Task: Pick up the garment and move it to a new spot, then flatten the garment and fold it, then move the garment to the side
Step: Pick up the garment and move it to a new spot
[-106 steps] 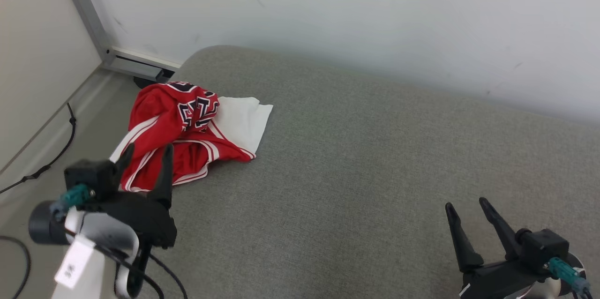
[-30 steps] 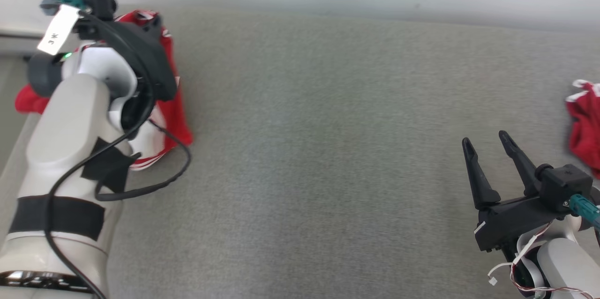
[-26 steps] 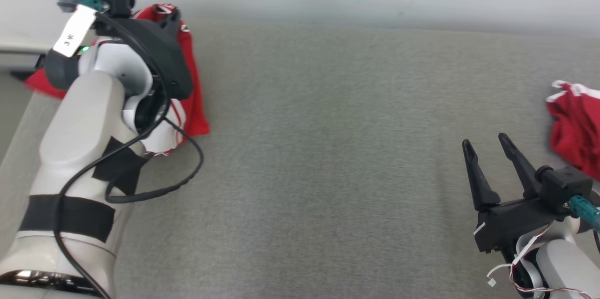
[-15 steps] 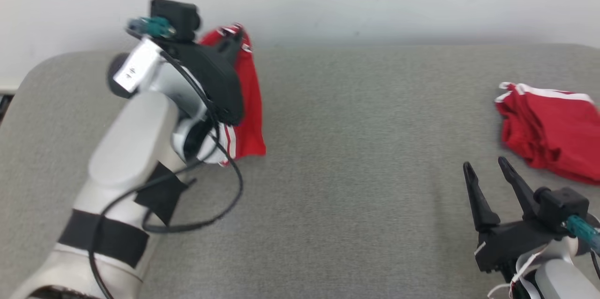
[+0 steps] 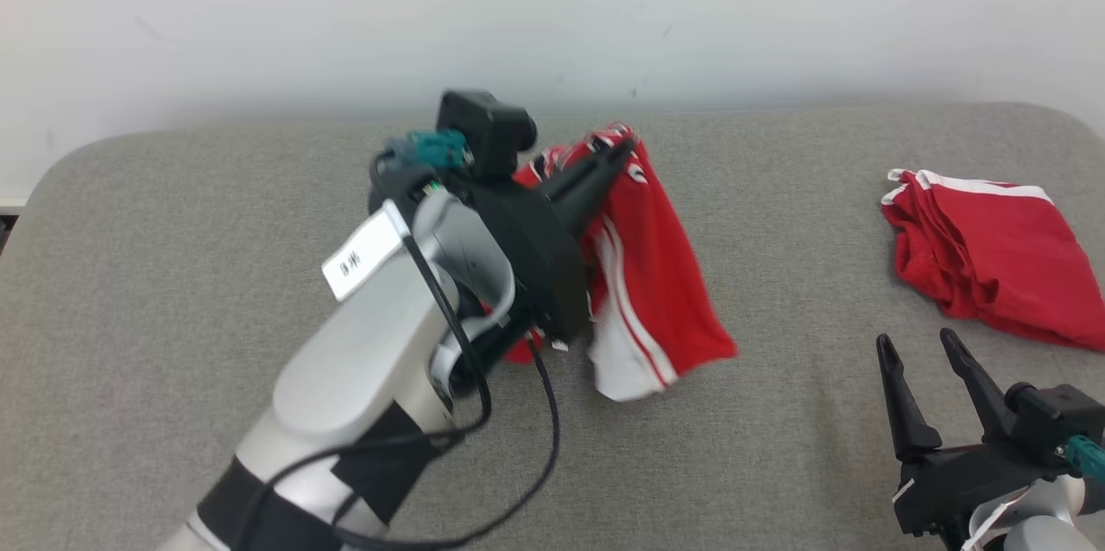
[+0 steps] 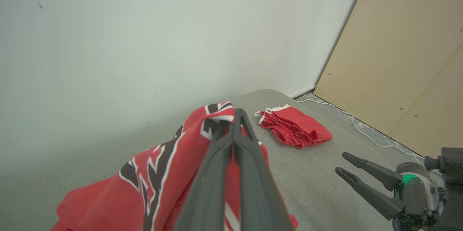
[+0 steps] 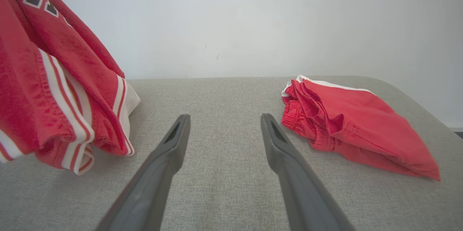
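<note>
Head view has the left gripper [image 5: 617,155] clamped shut on a top edge of the garment [image 5: 643,275], a red jersey w/ white stripes and black lettering. It hangs bunched from the fingertips over the middle of the grey cushion [image 5: 173,275]. The right gripper [image 5: 915,337] sits low at the near right w/ its jaws spread wide and nothing between them. Main risk, imo: the pinch looks to catch only a small bit of fabric near the trim, so a quick swing or a jerk could pull the cloth out and drop it in a heap. The low hem is blurred in the head view, and from the right wrist view it's hard to say whether it touches the cushion or hangs just above. If it drags, friction on the rough weave could tug it from the grip or roll the hem under, making the flattening harder. Second risk: the red shorts [image 5: 984,253] lie on the right end of the cushion, well apart for now. Setting the jersey down too far right could overlap the two red pieces, and a later grasp might take both. Also, the loose cable [image 5: 535,447] looping under the left forearm hangs near the cloth and could snag a fold. A bunched drop means more layers to sort out b4 folding.
</note>
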Controlling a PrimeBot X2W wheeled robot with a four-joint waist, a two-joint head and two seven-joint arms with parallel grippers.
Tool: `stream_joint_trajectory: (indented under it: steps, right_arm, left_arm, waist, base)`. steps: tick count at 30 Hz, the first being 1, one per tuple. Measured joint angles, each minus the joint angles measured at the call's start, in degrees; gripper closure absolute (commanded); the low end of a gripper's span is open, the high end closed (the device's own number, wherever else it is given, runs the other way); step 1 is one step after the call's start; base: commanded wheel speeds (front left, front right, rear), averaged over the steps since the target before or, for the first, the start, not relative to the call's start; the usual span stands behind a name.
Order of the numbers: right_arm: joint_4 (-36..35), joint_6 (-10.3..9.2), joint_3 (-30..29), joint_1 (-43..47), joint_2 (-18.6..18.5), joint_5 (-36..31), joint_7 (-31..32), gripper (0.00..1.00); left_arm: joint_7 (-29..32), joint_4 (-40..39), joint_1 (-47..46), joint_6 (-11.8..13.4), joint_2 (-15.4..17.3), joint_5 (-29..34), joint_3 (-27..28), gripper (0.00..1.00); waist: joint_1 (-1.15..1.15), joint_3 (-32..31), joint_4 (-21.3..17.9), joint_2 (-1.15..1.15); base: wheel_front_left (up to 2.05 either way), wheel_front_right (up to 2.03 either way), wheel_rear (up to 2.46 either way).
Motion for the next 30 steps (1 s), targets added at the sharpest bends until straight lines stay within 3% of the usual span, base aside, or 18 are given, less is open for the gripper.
stream_joint_trajectory:
  steps: [6,9,13,19,30]
  right_arm:
    - [-0.7,-0.01,0.0,0.4,0.2,0.0,-0.4,0.0]
    - [-1.0,0.0,0.1,0.3,0.5,0.0,-0.4,0.0]
    - [-1.0,0.03,0.7,0.3,0.8,0.0,-0.4,0.0]
    - [-0.7,0.18,1.7,-1.2,1.4,0.0,-0.5,0.0]
    - [0.1,0.6,1.6,-1.7,1.6,0.0,-0.5,0.0]
  left_arm:
    - [-0.4,-4.0,5.0,0.0,0.0,-1.3,-2.7,1.0]
    - [-1.3,-7.3,8.8,0.2,0.6,-5.1,-6.3,1.0]
    - [-2.5,-8.0,11.7,2.8,0.3,-7.2,-10.1,1.0]
    - [-3.7,-2.4,14.8,6.8,0.4,-7.6,-14.0,1.0]
    - [-4.5,4.8,15.7,9.0,0.5,-8.2,-15.7,1.0]
  waist:
    - [0.0,0.4,1.0,0.0]
    - [0.0,0.6,1.3,0.0]
    - [0.0,1.0,1.3,0.0]
    - [0.01,1.5,0.8,0.0]
    - [0.01,2.6,0.2,0.0]
  base:
    - [0.0,0.0,0.0]
    - [0.0,0.0,0.0]
    - [0.0,0.0,0.0]
    - [0.0,0.0,0.0]
    - [0.0,0.0,0.0]
